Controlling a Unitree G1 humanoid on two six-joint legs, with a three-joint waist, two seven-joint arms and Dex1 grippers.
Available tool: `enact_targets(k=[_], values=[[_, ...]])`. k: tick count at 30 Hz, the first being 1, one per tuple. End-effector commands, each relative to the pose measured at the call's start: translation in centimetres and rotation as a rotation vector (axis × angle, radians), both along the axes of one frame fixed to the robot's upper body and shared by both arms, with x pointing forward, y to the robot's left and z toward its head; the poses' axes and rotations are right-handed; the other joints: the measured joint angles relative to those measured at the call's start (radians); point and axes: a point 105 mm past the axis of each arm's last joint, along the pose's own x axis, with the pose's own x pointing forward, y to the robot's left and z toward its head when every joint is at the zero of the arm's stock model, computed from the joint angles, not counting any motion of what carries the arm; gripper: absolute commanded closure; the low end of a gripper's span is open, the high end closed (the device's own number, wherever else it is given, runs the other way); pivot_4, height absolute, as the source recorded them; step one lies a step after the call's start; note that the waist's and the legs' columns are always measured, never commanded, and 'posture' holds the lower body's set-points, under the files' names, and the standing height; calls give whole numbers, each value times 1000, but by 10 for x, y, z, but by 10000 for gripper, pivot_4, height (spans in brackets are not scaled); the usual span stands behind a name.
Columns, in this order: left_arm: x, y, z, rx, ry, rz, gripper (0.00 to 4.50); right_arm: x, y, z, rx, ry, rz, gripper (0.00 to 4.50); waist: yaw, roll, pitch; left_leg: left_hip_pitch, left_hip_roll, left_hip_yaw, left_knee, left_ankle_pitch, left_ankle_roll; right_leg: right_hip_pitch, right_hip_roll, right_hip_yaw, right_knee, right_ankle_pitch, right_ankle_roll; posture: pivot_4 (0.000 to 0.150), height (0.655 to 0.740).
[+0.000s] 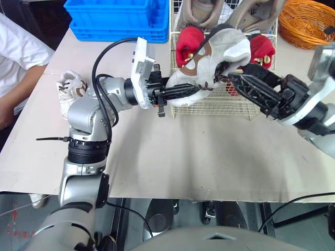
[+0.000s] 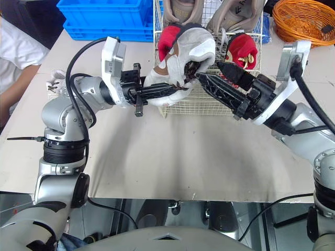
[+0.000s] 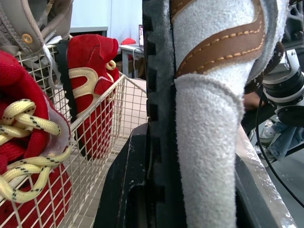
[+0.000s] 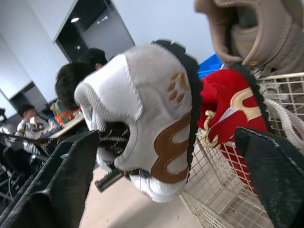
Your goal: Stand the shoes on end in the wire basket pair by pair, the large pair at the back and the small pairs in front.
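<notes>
Holding: left end effector [image 1: 201,88] pinches white shoe [image 1: 225,47]; right end effector [image 2: 210,71] spread.
Done: tan pair [image 1: 201,10], red pair [image 1: 189,44] in wire basket [image 1: 209,107].
Left: both white shoes.

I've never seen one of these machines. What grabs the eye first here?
A fluffy white shoe held up at the front of the wire basket, clamped in the left pincer while the open right pincer sits at its opening. Behind it, red shoes stand on end in the basket.
</notes>
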Motion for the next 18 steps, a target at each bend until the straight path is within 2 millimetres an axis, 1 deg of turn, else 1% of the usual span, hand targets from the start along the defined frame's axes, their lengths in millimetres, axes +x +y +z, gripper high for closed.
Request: enact_targets(k=[1, 2, 5, 7, 10, 16, 17, 18], values=[[-7, -4, 13, -16, -63, -33, 39875, -6, 6, 10, 8, -37, 5, 18577, 0, 0, 0, 0, 0, 0, 0, 0, 0, 0, 0, 0, 0, 0, 0, 1500, 6860], [-8, -4, 13, -15, -58, -44, 39875, -5, 8, 10, 2, -35, -3, 22520, 0, 0, 0, 0, 0, 0, 0, 0, 0, 0, 0, 0, 0, 0, 0, 1500, 6860], [-9, -5, 11, -7, -55, -51, 39875, -2, 13, 7, -8, -21, -27, 37620, -1, 0, 0, 0, 0, 0, 0, 0, 0, 0, 0, 0, 0, 0, 0, 1500, 6860], [-8, -5, 10, 0, -56, -48, 39875, -1, 17, 7, -6, -16, -39, 44664, -1, 0, 0, 0, 0, 0, 0, 0, 0, 0, 0, 0, 0, 0, 0, 1500, 6860], [-8, -7, 6, 11, -57, -44, 39875, 0, 23, 7, 0, -1, -58, 44664, -1, 0, 0, 0, 0, 0, 0, 0, 0, 0, 0, 0, 0, 0, 0, 1500, 6860], [-3, -8, 7, 2, -27, -36, 39875, 1, 22, 9, 19, 5, -93, 44664, 0, 0, 0, -1, 0, 0, 0, 0, 0, 0, 0, 0, 0, 0, 0, 1500, 6860], [-1, -9, 7, -1, -27, -30, 29653, 1, 21, 13, 30, -1, -101, 45000, 0, 0, 0, 0, 0, 0, 0, 0, 0, 0, 0, 0, 0, 0, 0, 1500, 6860], [0, -9, 8, -3, -23, -28, 25901, 1, 19, 16, 41, -10, -108, 45000, 0, 0, 0, 0, 0, 0, 0, 0, 0, 0, 0, 0, 0, 0, 0, 1500, 6860]])
